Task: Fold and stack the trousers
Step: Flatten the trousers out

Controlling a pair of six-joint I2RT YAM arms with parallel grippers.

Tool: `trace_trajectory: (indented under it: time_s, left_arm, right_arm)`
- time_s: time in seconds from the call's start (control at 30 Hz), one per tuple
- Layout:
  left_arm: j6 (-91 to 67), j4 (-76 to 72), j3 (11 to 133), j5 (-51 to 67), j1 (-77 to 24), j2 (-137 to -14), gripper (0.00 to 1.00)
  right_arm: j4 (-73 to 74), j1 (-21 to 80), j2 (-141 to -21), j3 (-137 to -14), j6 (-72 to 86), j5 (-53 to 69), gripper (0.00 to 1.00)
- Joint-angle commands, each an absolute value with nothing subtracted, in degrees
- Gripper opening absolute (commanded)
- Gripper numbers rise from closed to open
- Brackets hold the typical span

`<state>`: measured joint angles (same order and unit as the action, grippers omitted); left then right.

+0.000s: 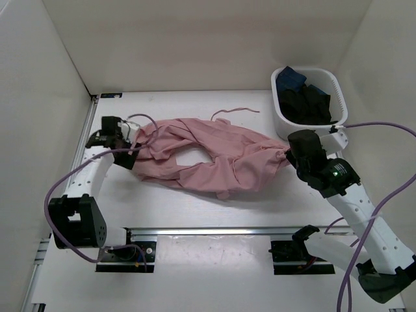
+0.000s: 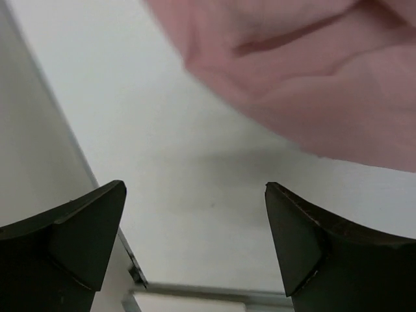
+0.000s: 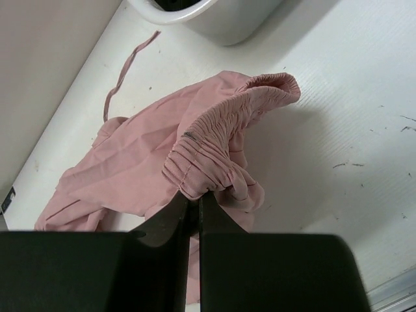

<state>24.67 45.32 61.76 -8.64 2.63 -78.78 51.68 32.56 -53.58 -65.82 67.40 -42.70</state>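
Starting at the near edge of the bench (image 1: 195,201), you have both arm bases bolted along an aluminium rail (image 1: 214,229), with the arms reaching away from you on either side. Your right gripper (image 1: 286,154) is clamped tight on the trousers (image 1: 227,153). Its wrist camera shows the two fingers pressed together at (image 3: 194,203) on a pinch of the gathered elastic waistband (image 3: 214,130), which curls up and away from them. Your left gripper (image 1: 132,144) is spread wide and grasps nothing. Its wrist camera shows bare bench between the dark fingertips (image 2: 195,192), and the pink cloth (image 2: 312,71) lies just beyond them, blurred, not between them. The trousers lie crumpled and unfolded across the middle of the bench, stretching from the left gripper near the left edge to the right gripper towards the right edge. The bunched cloth leaves a small gap where the bench shows through. The thin drawstring (image 1: 234,110) trails off the far side of the heap towards the far edge and lies loose on the surface; from the right wrist you see it at (image 3: 123,75). In the far right corner stands the white basket (image 1: 281,118), holding dark clothes (image 1: 307,103) and a blue piece (image 1: 290,79). It sits just beyond the right gripper, and the cloth does not touch it.
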Motion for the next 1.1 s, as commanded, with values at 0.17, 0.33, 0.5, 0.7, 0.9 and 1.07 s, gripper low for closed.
trace_trajectory:
  time_s: [0.17,0.33,0.5,0.7,0.9,1.07]
  left_arm:
    - [39.6,33.9,48.1,-3.5,-10.0,-81.9,1.00]
    - [33.7,32.0,54.1,-6.9,-8.6,-93.8,0.68]
    - [30.1,36.4,62.1,-8.1,-1.9,-86.9,0.14]
    - [42.5,44.8,73.1,-11.4,5.4,-70.9,0.14]
    - [47.6,58.9,89.6,-9.4,5.4,-71.6,0.19]
    - [48.6,61.3,84.9,-7.9,3.0,-80.2,0.43]
  right_arm:
    - [52.8,32.8,-52.1,-64.2,69.9,-47.2,0.00]
    - [54.1,32.8,-51.5,-64.7,70.4,-47.8,0.00]
    - [58.5,32.8,-46.7,-65.2,70.9,-51.1,0.00]
    - [64.2,32.8,-38.2,-66.4,70.2,-59.0,0.00]
    - [65.0,32.8,-36.8,-67.6,67.5,-57.8,0.00]
    - [63.2,32.8,-38.5,-64.5,66.6,-54.9,0.00]
